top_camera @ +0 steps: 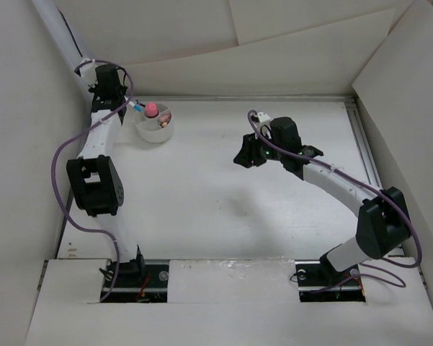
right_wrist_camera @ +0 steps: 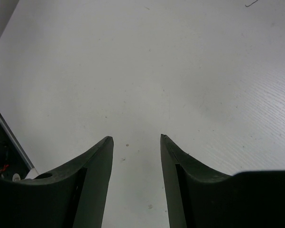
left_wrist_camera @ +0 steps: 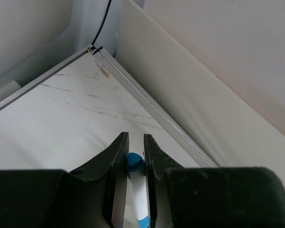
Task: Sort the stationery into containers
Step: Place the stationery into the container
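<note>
A thin white pen with a blue cap (left_wrist_camera: 135, 164) is pinched between the 2 dark fingers of the left gripper (left_wrist_camera: 136, 138). The jaws are pressed nearly together on its barrel, and the cap end points out past the fingertips. From above, the pen hangs at the far left of the white table (top_camera: 223, 216), just beside the low round white plastic cup with inner dividers (top_camera: 157, 135). Whether its tip is over the rim or short of it I cannot tell. A short tube with a round pink cap (top_camera: 151, 110) stands in 1 compartment. The right gripper (right_wrist_camera: 136, 138) is spread and holds nothing, hovering over the table well apart from the cup.

If let go short of the rim, the pen would likely land outside or strike the wall and roll off. The pen looks longer than the cup is deep, so it may lean and tip out. The fingers could also nudge the light cup or knock over the pink-capped tube.
</note>
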Motion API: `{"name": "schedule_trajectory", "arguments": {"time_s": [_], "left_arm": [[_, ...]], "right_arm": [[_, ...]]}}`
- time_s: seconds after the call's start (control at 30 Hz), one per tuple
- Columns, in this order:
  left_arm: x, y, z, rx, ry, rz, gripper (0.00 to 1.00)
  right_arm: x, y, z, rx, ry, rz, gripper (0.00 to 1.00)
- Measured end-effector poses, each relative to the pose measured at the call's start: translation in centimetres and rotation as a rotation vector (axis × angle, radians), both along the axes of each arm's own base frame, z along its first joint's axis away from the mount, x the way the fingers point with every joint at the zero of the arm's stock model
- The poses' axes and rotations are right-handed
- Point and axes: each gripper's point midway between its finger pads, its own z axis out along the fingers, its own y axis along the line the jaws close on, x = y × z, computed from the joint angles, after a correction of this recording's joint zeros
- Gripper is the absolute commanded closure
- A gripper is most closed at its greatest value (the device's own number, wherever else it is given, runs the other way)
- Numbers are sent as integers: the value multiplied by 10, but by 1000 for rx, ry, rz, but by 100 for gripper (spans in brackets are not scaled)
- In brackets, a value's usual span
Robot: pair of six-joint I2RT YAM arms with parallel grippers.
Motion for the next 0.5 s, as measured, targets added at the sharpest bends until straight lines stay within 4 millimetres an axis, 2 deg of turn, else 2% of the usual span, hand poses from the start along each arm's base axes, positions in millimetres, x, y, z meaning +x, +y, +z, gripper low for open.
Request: {"name": "schedule_trajectory", "arguments": {"time_s": [0.27,0.5], "left_arm": [[10,7,-21,24,46,25,100],[22,9,-50,25,87,27,100]], "right_arm": [[-4,-2,3,5,-9,0,50],[-3,-1,7,17,-24,-2,50]]}}
